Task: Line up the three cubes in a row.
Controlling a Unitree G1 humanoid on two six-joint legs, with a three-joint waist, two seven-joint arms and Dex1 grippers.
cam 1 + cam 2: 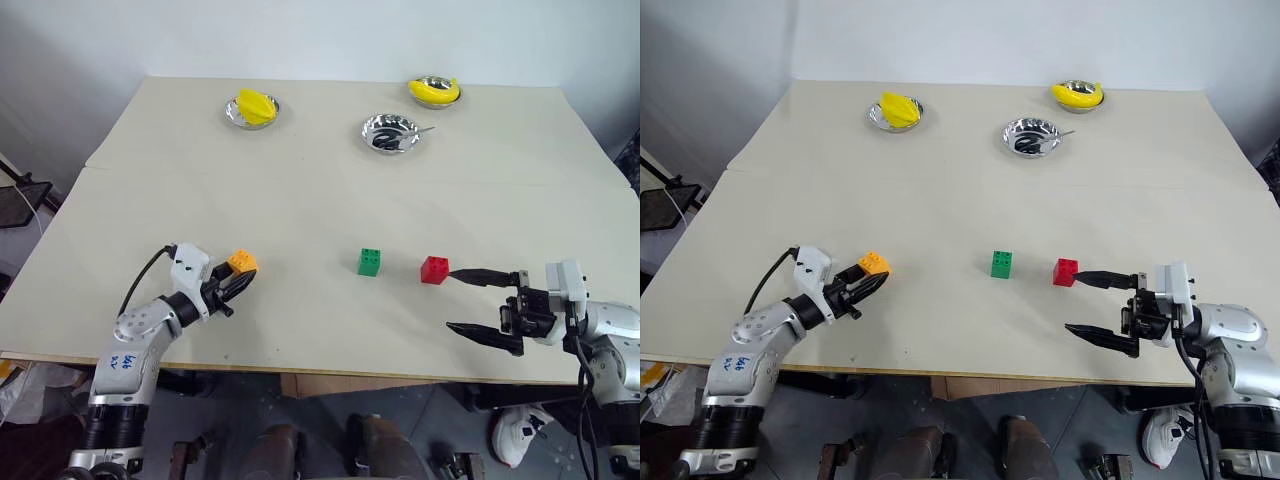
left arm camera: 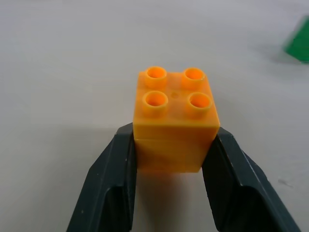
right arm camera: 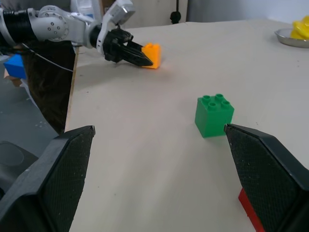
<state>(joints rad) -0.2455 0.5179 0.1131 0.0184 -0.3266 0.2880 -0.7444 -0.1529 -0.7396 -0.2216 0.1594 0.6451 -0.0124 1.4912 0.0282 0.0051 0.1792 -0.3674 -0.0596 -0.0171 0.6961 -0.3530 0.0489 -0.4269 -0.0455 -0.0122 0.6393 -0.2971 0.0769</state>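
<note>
The orange cube [image 1: 242,262] sits studs-up on the table near the front left, and my left gripper [image 1: 238,275] is shut on it, one finger pressed to each side [image 2: 175,121]. The green cube [image 1: 369,262] stands alone in the front middle of the table. The red cube [image 1: 434,270] is a short way to its right. My right gripper [image 1: 452,300] stands open just right of the red cube, its far fingertip almost at the cube's side. The right wrist view looks between those wide fingers at the green cube [image 3: 214,115] and a corner of the red cube [image 3: 250,210].
Three metal bowls stand at the back of the table: one on the left [image 1: 232,115] with a yellow fruit, a middle one [image 1: 391,133] with something dark inside, and one on the right [image 1: 434,104] with a yellow fruit. The table's front edge [image 1: 300,368] runs close to both grippers.
</note>
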